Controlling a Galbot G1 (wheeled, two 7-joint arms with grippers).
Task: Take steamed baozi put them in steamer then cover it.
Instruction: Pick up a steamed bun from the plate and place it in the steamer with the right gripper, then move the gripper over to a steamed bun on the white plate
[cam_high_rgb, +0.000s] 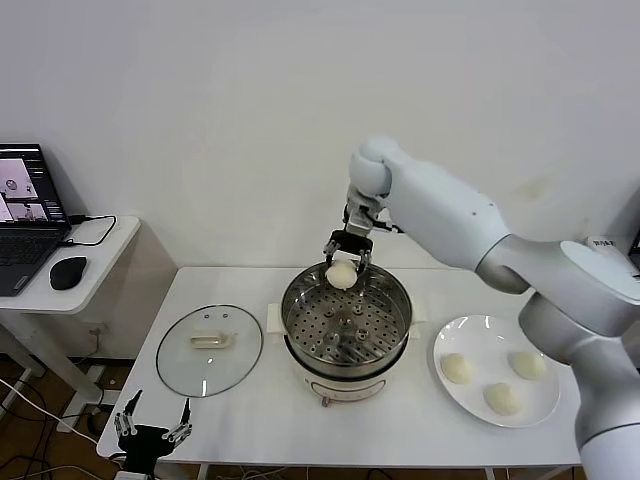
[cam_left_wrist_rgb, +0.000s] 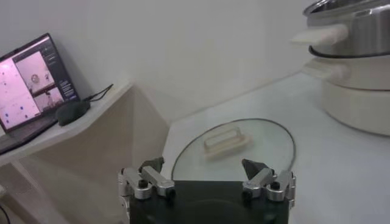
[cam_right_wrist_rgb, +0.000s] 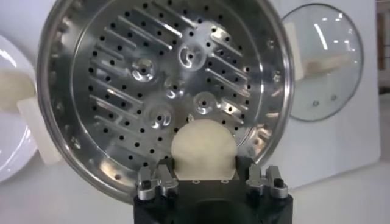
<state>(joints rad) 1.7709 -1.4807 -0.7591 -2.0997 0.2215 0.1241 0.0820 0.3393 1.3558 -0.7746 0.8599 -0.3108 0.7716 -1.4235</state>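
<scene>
My right gripper (cam_high_rgb: 343, 258) is shut on a creamy-white baozi (cam_high_rgb: 341, 274) and holds it above the far rim of the steamer (cam_high_rgb: 345, 335), over its perforated tray (cam_right_wrist_rgb: 164, 91). In the right wrist view the held baozi (cam_right_wrist_rgb: 203, 148) sits between the fingers. Three more baozi (cam_high_rgb: 456, 367) lie on the white plate (cam_high_rgb: 497, 330) to the right of the steamer. The glass cover (cam_high_rgb: 210, 349) with its cream handle lies flat on the table to the steamer's left. My left gripper (cam_high_rgb: 152, 426) hangs open and empty above the table's front left edge.
A side table at the left carries a laptop (cam_high_rgb: 25, 215) and a black mouse (cam_high_rgb: 68, 271). The white wall stands close behind the table. The left wrist view shows the cover (cam_left_wrist_rgb: 234, 149) and the steamer's base (cam_left_wrist_rgb: 359, 97).
</scene>
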